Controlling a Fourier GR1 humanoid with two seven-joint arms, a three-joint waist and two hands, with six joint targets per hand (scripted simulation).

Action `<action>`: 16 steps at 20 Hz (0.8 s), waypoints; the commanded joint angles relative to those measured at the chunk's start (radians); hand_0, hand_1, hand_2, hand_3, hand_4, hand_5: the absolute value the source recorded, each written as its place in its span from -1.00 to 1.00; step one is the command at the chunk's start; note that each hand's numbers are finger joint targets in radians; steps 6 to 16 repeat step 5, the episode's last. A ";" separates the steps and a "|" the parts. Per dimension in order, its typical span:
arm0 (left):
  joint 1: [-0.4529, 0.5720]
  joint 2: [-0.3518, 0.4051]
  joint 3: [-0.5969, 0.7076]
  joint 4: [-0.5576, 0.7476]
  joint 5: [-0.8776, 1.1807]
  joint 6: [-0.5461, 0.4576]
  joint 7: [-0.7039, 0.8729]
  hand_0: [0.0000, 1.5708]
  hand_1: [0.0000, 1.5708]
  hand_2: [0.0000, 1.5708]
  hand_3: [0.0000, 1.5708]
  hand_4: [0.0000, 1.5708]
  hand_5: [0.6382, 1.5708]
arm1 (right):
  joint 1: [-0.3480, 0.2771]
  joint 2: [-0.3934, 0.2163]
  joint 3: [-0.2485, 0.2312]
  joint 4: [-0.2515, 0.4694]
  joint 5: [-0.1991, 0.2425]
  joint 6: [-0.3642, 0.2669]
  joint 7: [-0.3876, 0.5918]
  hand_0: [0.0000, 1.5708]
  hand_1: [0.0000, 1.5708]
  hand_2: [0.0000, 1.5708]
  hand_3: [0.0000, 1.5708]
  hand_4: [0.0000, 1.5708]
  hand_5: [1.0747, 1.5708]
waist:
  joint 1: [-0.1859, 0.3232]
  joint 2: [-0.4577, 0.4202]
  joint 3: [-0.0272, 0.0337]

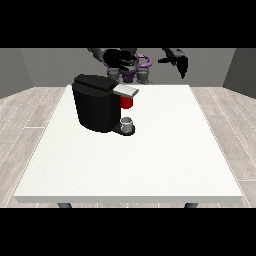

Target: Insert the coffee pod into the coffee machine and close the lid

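Note:
The black coffee machine stands on the white table, left of its middle. Its silver lid lies almost flat over the red pod holder. A small grey cup sits on the machine's base under the holder. No loose coffee pod shows anywhere. The hand at the view's left hovers above and behind the machine, not touching it. Off the table's far edge, the hand at the view's right is raised in the air with its fingers hanging relaxed and nothing in them.
The robot's torso stands behind the table's far edge. Wooden floor surrounds the table, and grey walls stand at the back. White tabletop stretches in front of and to the right of the machine.

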 commanded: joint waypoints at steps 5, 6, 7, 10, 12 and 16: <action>0.083 -0.002 0.038 0.064 -0.005 0.041 -0.047 -1.00 -1.00 -1.00 -1.00 -0.76 1.00 | 0.322 0.028 0.123 -0.124 -0.150 -0.018 -0.058 -1.00 -1.00 -1.00 -1.00 -0.80 1.00 | -0.113 -0.110 0.0001; 0.083 -0.002 0.038 0.064 -0.005 0.041 -0.047 -1.00 -1.00 -1.00 -1.00 -0.76 1.00 | 0.322 0.028 0.123 -0.124 -0.150 -0.018 -0.058 -1.00 -1.00 -1.00 -1.00 -0.80 1.00 | -0.113 -0.110 0.0001; 0.083 -0.002 0.038 0.064 -0.005 0.041 -0.047 -1.00 -1.00 -1.00 -1.00 -0.76 1.00 | 0.322 0.028 0.123 -0.124 -0.150 -0.018 -0.058 -1.00 -1.00 -1.00 -1.00 -0.80 1.00 | -0.113 -0.110 0.0001; 0.083 -0.002 0.038 0.064 -0.005 0.041 -0.047 -1.00 -1.00 -1.00 -1.00 -0.76 1.00 | 0.322 0.028 0.123 -0.124 -0.150 -0.018 -0.058 -1.00 -1.00 -1.00 -1.00 -0.80 1.00 | -0.113 -0.110 0.0001; 0.083 -0.002 0.038 0.064 -0.005 0.041 -0.047 -1.00 -1.00 -1.00 -1.00 -0.76 1.00 | 0.322 0.028 0.123 -0.124 -0.150 -0.018 -0.058 -1.00 -1.00 -1.00 -1.00 -0.80 1.00 | -0.113 -0.110 0.0001; 0.083 -0.002 0.038 0.064 -0.005 0.041 -0.047 -1.00 -1.00 -1.00 -1.00 -0.76 1.00 | 0.322 0.028 0.123 -0.124 -0.150 -0.018 -0.058 -1.00 -1.00 -1.00 -1.00 -0.80 1.00 | -0.113 -0.110 0.0001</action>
